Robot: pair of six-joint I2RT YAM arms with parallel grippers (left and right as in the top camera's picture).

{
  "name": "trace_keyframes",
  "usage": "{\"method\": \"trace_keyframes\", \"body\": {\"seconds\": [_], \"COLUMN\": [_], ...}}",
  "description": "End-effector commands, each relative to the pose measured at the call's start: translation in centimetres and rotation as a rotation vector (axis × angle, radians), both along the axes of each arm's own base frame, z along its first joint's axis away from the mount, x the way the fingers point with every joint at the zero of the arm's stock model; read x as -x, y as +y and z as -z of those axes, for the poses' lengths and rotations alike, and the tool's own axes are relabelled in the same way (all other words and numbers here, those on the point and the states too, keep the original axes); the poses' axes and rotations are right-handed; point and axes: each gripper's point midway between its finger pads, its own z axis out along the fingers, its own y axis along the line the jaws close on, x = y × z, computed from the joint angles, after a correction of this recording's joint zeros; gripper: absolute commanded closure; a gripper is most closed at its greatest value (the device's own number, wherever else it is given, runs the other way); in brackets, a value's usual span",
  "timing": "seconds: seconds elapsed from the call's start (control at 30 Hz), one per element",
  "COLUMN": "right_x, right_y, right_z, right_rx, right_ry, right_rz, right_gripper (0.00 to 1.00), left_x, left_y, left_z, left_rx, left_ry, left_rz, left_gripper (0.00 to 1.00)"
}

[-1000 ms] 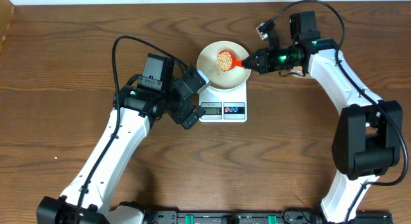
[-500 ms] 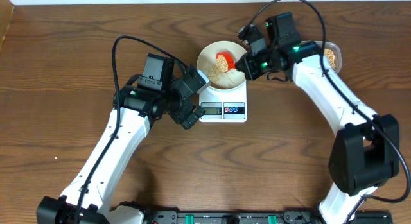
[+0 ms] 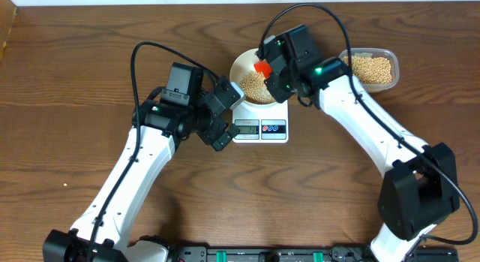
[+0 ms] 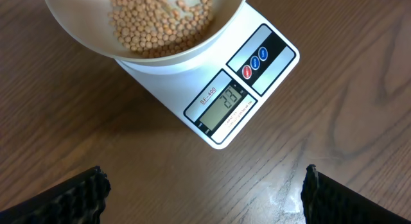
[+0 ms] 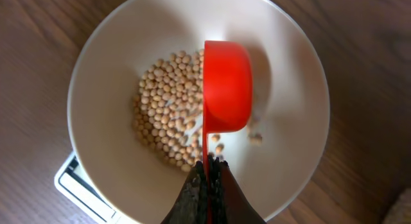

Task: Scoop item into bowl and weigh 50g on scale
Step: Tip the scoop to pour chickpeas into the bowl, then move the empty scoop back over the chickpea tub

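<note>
Right gripper clamped on red scoop, covering bowl rim overhead; scale half under bowl; left gripper apart

the scale reads "sf-400" and its display shows 23.

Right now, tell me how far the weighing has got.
Done: bowl sits on the scale, beans in it. In hand: right gripper, jaws shut on the red scoop, tips it over the bowl; display appears to read 23. Left: more scoops from the tub until 50.
</note>
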Motion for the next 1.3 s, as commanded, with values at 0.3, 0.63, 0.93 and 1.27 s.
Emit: {"method": "trace_keyframes", "body": {"seconds": [0.3,0.63,0.93,1.27], "right_x": [0.1,0.2,0.6,0.9], "right_y": [-0.7,-0.7,-0.6,-3.7], "right_z": [-3.7,-4.2,-6.2,-11.9], "right_rx": [0.047,0.043,-0.030,-0.256], "right_ry": [-0.116,-0.124,-0.135,-0.146], "right_rz": [0.011,0.011,-0.009,0.043], "right_gripper": [0.99,0.99,0.99,0.99], "left_x": [-0.1,-0.1,-0.1,-0.1], "left_y": [0.1,0.1,0.1,0.1], "left_z": [-0.4,-0.4,-0.4,-0.4], "left_rx": [-0.004,-0.004,-0.004,-0.004], "left_ry": [-0.017,-0.017,-0.017,-0.017], "left_rz": [0.005,0.005,0.005,0.005], "left_gripper": [0.02,0.02,0.02,0.02]}}
